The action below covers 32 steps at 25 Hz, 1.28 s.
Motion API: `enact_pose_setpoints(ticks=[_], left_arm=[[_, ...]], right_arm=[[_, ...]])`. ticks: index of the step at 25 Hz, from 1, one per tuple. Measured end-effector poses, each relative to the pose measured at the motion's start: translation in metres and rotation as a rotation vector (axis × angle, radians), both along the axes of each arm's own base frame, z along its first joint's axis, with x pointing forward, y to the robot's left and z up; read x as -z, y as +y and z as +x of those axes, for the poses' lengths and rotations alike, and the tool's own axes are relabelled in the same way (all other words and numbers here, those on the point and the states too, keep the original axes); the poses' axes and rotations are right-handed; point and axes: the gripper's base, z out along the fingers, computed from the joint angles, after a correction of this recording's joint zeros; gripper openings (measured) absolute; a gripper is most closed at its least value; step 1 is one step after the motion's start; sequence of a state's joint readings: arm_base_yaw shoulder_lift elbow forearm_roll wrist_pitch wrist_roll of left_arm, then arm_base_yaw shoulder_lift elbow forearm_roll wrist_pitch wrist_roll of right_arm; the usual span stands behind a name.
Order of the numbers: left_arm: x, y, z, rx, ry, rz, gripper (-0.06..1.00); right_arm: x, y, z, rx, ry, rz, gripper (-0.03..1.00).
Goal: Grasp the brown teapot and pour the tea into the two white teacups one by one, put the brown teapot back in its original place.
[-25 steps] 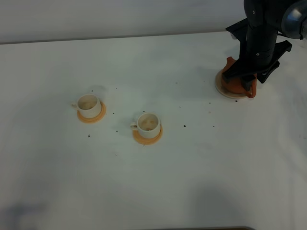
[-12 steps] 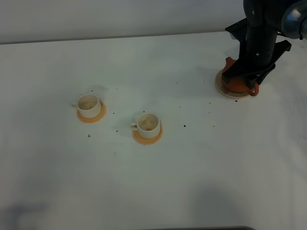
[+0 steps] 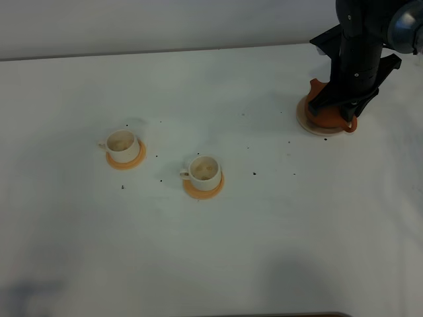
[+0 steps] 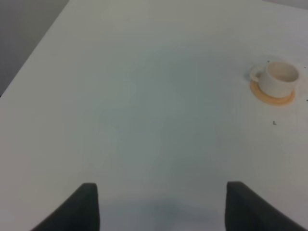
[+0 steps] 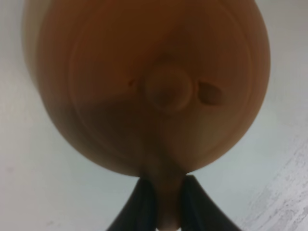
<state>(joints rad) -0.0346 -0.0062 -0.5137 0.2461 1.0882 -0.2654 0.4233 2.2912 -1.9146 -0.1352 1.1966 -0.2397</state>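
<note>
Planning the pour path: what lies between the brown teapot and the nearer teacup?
Only dark specks on bare table between teapot and teacup, in the exterior high view.

Brown teapot (image 5: 159, 91): smooth matt clay, unglazed look. Left teacup (image 3: 123, 145) and middle teacup (image 3: 204, 170): white, smooth, ceramic look. Pale saucer (image 3: 308, 124): matt. Table (image 3: 264, 251): white, matt, dark-speckled.

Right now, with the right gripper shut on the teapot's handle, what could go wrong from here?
The right gripper pinches only the thin handle of the brown teapot, so the pot might swing or slip once lifted off the beige saucer. Nothing holds the lid; it might drop when tilted. The two white teacups are small targets, so tea may spill.
</note>
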Motion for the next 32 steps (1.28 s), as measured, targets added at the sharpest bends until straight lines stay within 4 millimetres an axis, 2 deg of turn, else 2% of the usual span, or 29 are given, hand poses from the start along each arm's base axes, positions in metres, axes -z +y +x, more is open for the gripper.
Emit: enact_pose_setpoints(ticks=[22,32], left_arm=[[0.000,0.000,0.000,0.000,0.000,0.000,0.55],[0.000,0.000,0.000,0.000,0.000,0.000,0.55]], right_arm=[[-0.005,0.000,-0.001,0.002,-0.005,0.012,0.10],[-0.018,0.001,-0.001,0.002,-0.043,0.040,0.10]])
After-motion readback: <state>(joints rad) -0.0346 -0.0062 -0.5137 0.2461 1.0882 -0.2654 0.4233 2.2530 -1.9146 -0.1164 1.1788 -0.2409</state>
